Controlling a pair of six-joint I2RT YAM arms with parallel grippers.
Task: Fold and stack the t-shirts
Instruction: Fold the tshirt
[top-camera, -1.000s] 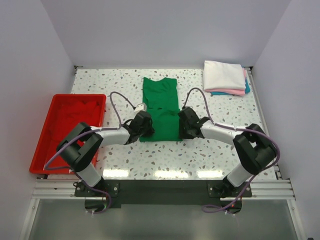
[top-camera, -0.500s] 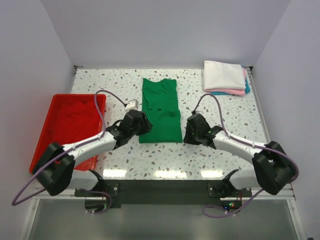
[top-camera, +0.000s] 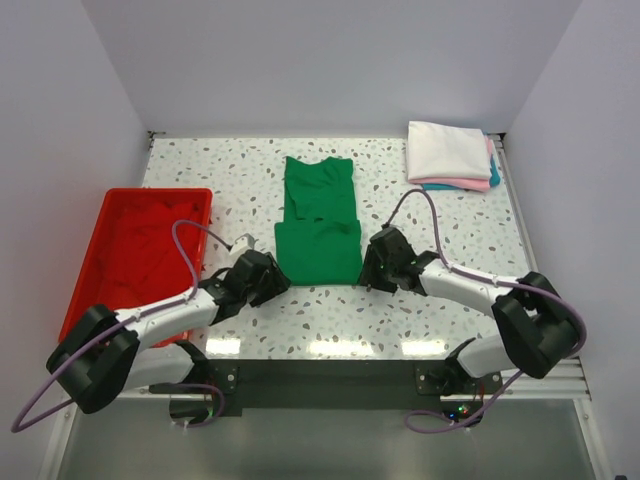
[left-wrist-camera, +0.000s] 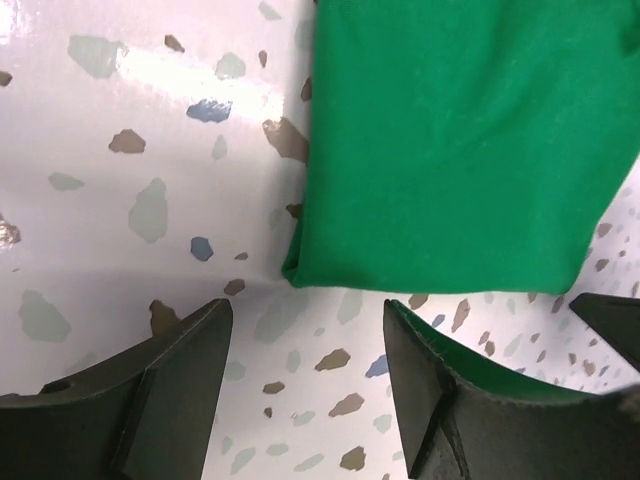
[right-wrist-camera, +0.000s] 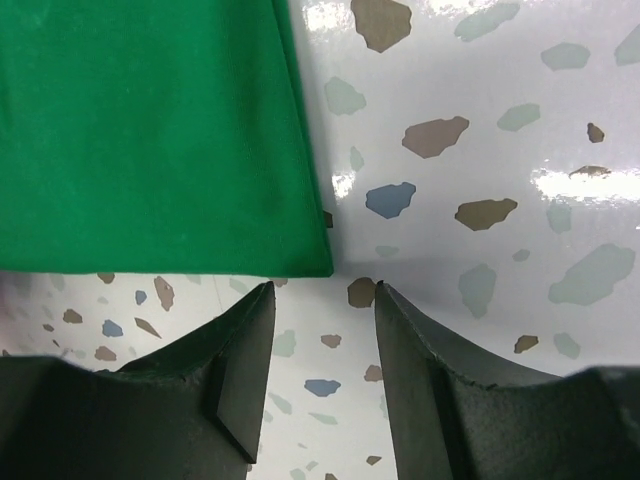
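Observation:
The green t-shirt (top-camera: 319, 220) lies as a narrow strip mid-table, its near end folded up over itself. My left gripper (top-camera: 270, 282) stands open just off the shirt's near left corner (left-wrist-camera: 300, 272), nothing between its fingers. My right gripper (top-camera: 368, 272) is open at the near right corner (right-wrist-camera: 318, 262), its jaws empty over bare table. At the far right sits a stack of folded t-shirts (top-camera: 449, 152), white on top with pink and blue edges below.
A red tray (top-camera: 90, 290) sits at the left edge of the speckled table (top-camera: 300, 320). White walls close in the back and sides. Purple cables loop above both wrists.
Both grippers have let go of the green shirt's near edge and the left one has drawn back toward me; the near end now lies folded over. Both jaws opened.

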